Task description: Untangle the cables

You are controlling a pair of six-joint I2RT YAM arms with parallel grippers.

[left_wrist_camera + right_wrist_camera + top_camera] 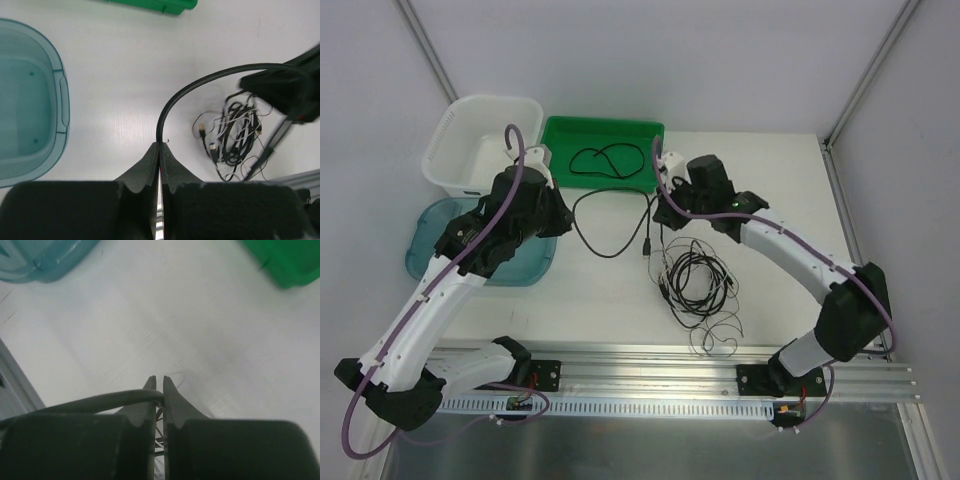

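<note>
A thick black cable (610,253) sags in a loop above the white table between my two grippers. My left gripper (568,215) is shut on it partway along; in the left wrist view the cable (172,100) rises from the closed jaws (160,145) and arcs right. My right gripper (660,210) is shut on the same cable (100,401), which leaves its jaws (158,382) to the left. The tangle of black, white and thin cables (695,280) lies below the right gripper and also shows in the left wrist view (235,135). A hair-thin wire loop (720,340) trails toward the rail.
A green tray (603,125) at the back holds another black cable (600,160). A white basket (450,150) stands at the back left, with a teal bin (430,235) in front of it under the left arm. The aluminium rail (670,370) runs along the near edge.
</note>
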